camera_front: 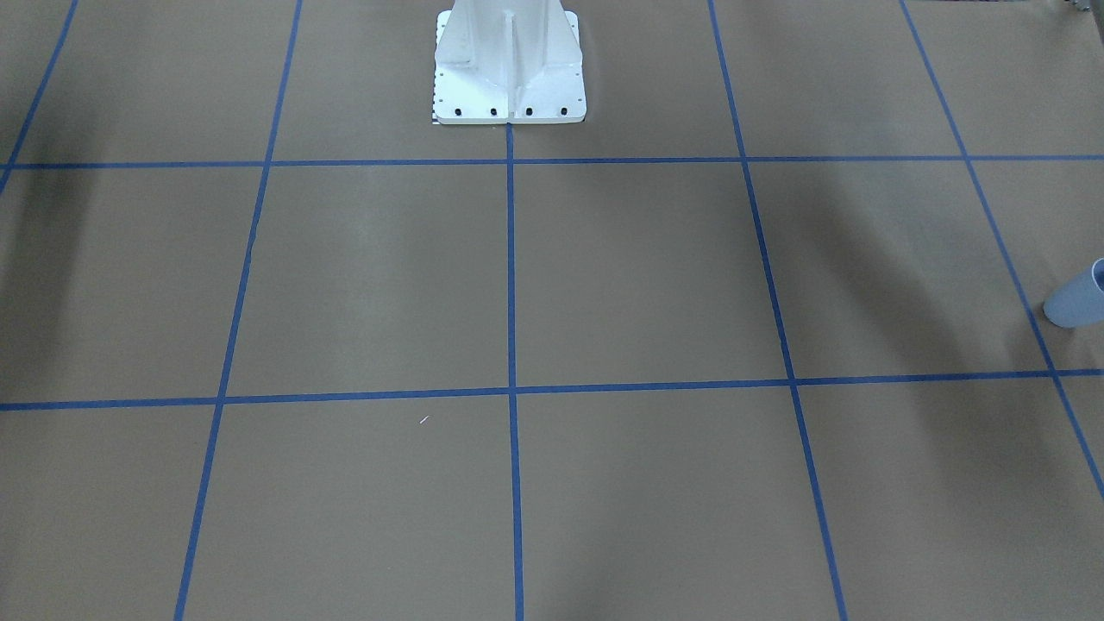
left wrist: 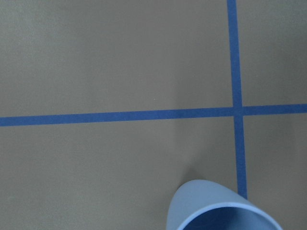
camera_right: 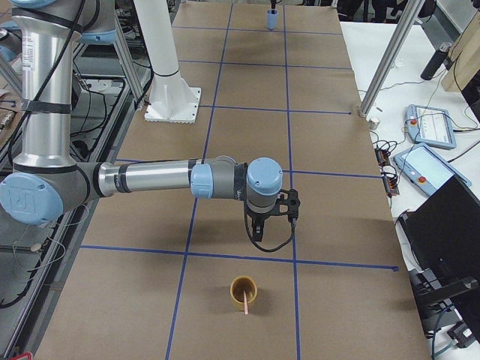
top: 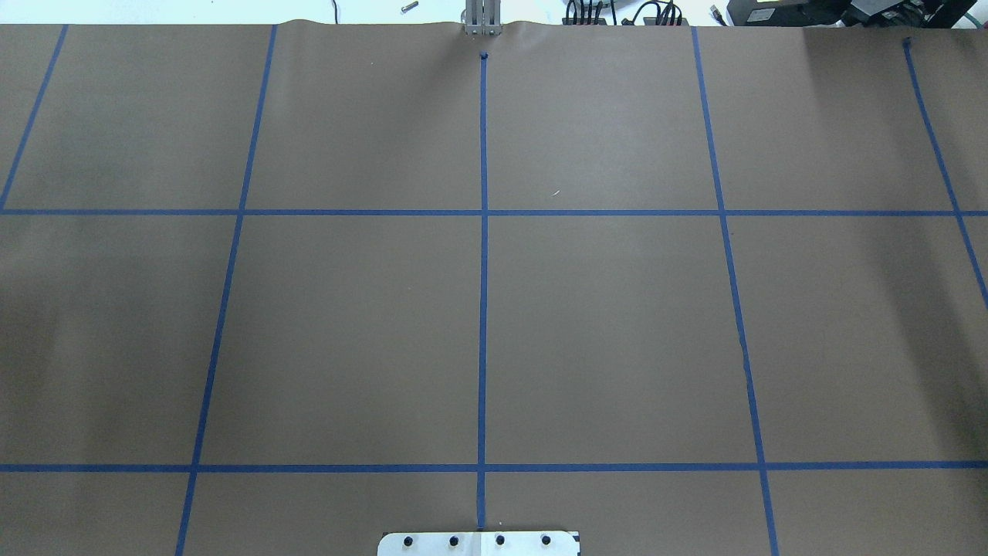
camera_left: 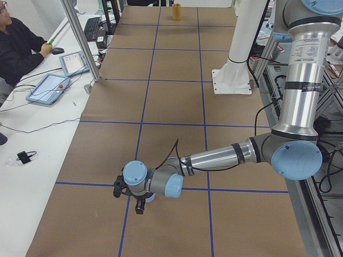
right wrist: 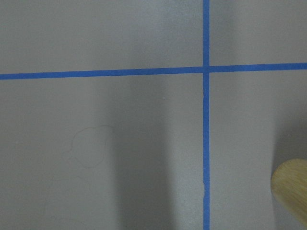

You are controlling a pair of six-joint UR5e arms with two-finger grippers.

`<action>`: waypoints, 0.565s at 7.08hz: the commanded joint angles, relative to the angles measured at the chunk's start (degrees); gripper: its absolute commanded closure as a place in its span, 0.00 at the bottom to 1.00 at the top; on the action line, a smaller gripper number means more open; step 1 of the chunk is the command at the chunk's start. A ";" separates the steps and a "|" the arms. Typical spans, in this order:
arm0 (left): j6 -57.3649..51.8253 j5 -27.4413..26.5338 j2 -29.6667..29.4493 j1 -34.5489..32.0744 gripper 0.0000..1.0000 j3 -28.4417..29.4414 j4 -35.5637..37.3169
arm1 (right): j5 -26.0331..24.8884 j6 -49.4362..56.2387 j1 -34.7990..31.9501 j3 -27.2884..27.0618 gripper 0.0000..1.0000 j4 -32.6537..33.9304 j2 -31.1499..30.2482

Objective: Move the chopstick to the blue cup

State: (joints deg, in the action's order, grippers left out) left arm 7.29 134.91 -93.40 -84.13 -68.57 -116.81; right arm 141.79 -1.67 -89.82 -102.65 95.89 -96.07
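The blue cup (camera_front: 1078, 302) stands upright at the table's end on my left; it also shows in the left wrist view (left wrist: 223, 210) and small at the far end of the exterior right view (camera_right: 273, 21). My left gripper (camera_left: 139, 205) hangs right beside and above it; the gripper is open. A salmon-pink chopstick (camera_right: 246, 302) leans in a tan wooden cup (camera_right: 244, 291) at the opposite end. My right gripper (camera_right: 253, 227) hovers just short of that cup, and is open. The tan cup's side shows in the right wrist view (right wrist: 292, 189).
The table is brown paper with a blue tape grid (top: 483, 309). The white robot pedestal (camera_front: 509, 65) stands at mid-table. A person sits at a side bench with tablets (camera_left: 48, 88). Metal frame posts (camera_right: 386, 64) stand along that edge.
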 commanded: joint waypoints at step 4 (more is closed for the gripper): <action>0.79 0.09 0.85 1.69 0.81 -0.25 0.01 | 0.06 0.00 0.00 -0.18 0.00 0.00 -0.09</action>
State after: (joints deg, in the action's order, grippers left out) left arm 7.77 134.96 -92.60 -82.44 -68.61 -116.68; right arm 141.78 -1.67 -89.82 -102.59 95.89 -96.09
